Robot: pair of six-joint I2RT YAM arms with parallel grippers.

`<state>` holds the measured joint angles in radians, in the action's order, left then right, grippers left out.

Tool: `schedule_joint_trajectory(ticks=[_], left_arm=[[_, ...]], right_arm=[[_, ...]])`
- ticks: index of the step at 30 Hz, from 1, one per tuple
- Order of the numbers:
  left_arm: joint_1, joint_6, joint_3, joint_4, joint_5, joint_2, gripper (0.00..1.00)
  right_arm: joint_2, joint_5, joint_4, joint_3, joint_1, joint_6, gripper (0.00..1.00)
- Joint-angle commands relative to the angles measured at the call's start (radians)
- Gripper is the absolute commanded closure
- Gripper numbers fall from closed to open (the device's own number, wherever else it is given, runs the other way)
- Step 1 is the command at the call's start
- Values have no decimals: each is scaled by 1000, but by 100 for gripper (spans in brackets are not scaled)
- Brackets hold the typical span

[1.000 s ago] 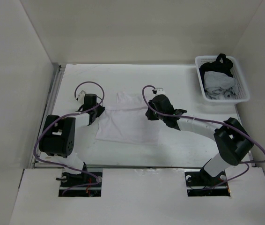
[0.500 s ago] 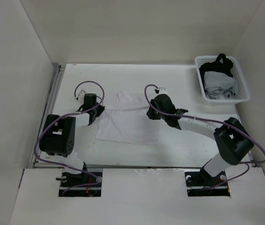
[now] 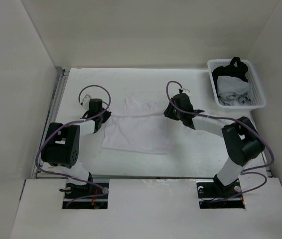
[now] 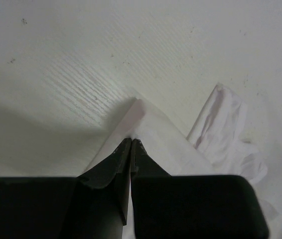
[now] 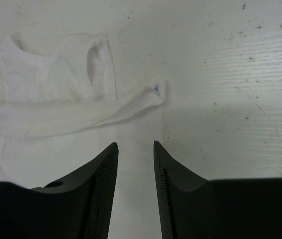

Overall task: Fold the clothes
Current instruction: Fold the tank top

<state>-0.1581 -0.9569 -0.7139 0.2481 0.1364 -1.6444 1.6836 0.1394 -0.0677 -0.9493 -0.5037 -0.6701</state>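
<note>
White clothes (image 3: 136, 132): left jaws now clenched on corner at their tips. Right jaws just parted, grip released; sleeve (image 5: 131, 104) lies ahead of them on desk (image 5: 230, 74). Fold likely leads from left side.

A white mesh basket (image 3: 240, 106) is sitting at the 2 o'clock corner of the white table (image 3: 131, 79), close to the right wall (image 3: 280, 59). A dark garment (image 3: 233, 68) is lying bunched at the basket's 12 o'clock end, rising above the rim. A pale grey garment (image 3: 233, 88) is filling the 6 o'clock end, touching the dark one. A plain back wall (image 3: 146, 35) is standing at the table's 12 o'clock edge. Small dark specks are showing on the tabletop in the wrist views.
</note>
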Motion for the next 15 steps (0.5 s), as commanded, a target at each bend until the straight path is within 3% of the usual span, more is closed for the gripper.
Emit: schedule_joint_trajectory(ticks=[1,15], left_arm=[[-5,9,-53,43,25,69,100],[-5,0,-114,37,25,61,100]], right_arm=[[36,0,-23,-51,-2,-22,60],[179,-73,-38,-200,55,-63,53]])
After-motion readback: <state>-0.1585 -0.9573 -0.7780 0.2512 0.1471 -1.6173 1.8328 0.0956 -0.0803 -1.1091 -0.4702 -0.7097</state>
